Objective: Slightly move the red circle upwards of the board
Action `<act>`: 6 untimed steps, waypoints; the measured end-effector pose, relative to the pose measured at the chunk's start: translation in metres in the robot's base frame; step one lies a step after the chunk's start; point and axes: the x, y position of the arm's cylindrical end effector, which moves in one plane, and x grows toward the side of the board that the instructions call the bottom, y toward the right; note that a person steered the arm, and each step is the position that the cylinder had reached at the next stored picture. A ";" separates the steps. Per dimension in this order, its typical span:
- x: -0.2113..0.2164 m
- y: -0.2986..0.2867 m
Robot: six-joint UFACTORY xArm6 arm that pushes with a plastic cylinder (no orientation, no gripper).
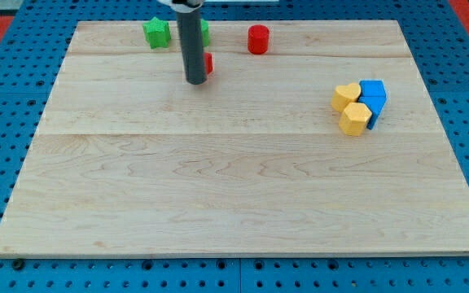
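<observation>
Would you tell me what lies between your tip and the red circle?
In the camera view, only bare board lies between my tip and the red circle; another red block peeks from behind the rod.

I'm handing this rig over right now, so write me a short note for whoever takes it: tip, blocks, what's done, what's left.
My tip is down on the board, upper left, a small red block partly hidden just behind the rod on its right.
Red circle: near the top edge, right of my tip, untouched by it.
Green blocks: top left, one partly hidden behind the rod.
Yellow blocks and blue blocks: clustered at right.
Left: get below the red circle and nudge it slightly up.
</observation>
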 end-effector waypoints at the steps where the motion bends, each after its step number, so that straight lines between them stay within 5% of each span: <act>1: -0.006 0.024; 3: -0.043 0.056; 5: -0.008 0.131; 6: -0.037 0.093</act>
